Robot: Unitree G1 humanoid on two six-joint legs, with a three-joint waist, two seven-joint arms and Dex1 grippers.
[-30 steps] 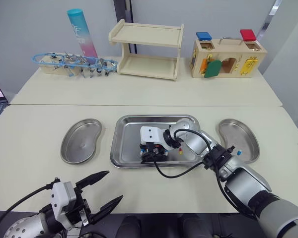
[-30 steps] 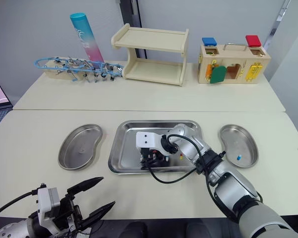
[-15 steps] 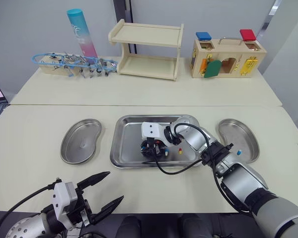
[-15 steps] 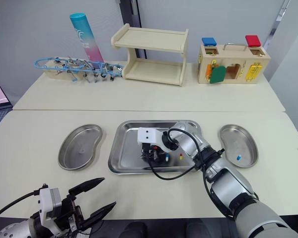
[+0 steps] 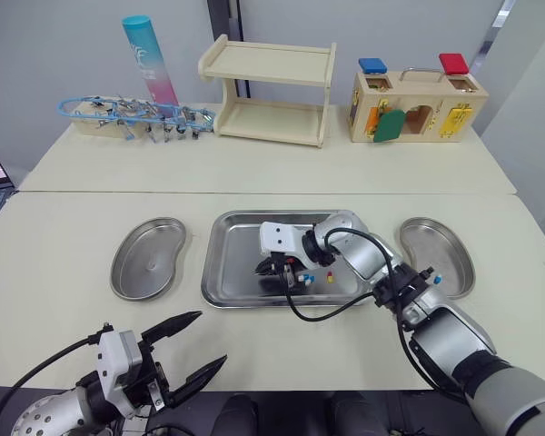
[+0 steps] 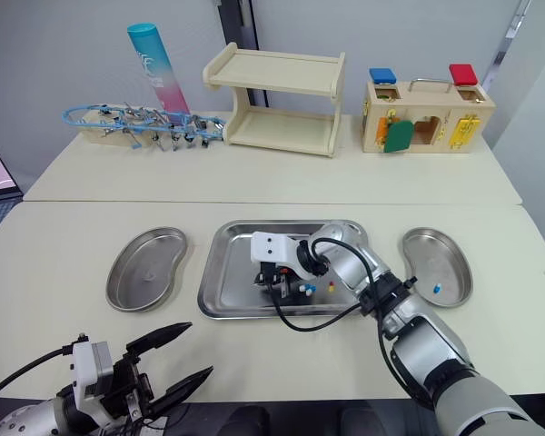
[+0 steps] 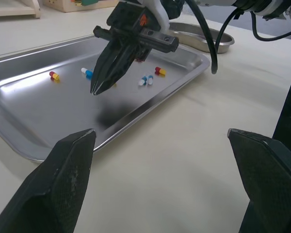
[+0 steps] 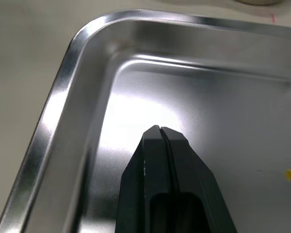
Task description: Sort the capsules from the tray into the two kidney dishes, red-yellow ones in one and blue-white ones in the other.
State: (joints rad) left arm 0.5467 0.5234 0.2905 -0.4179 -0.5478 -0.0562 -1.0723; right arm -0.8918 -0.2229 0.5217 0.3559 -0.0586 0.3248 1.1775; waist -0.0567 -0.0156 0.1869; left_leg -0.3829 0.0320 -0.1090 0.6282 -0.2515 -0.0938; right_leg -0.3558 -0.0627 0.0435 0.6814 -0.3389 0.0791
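Over the tray's (image 5: 220, 272) middle, my right pincer (image 7: 95, 90) was pressed together on nothing.
Its fingers touched tip to tip, aimed down at bare steel, so I judged a grasp had yet to land. Red-yellow capsules (image 7: 159, 71) and blue-white capsules (image 7: 87, 73) lay loose on the tray close around it. One blue-white capsule (image 5: 438, 280) sat in the right kidney dish (image 5: 454, 245), leaving the empty left kidney dish (image 5: 145, 259) for red-yellow ones, I reckoned. My left pincer (image 5: 212, 338) hung spread apart at the near-left, off the tray and out of the way.
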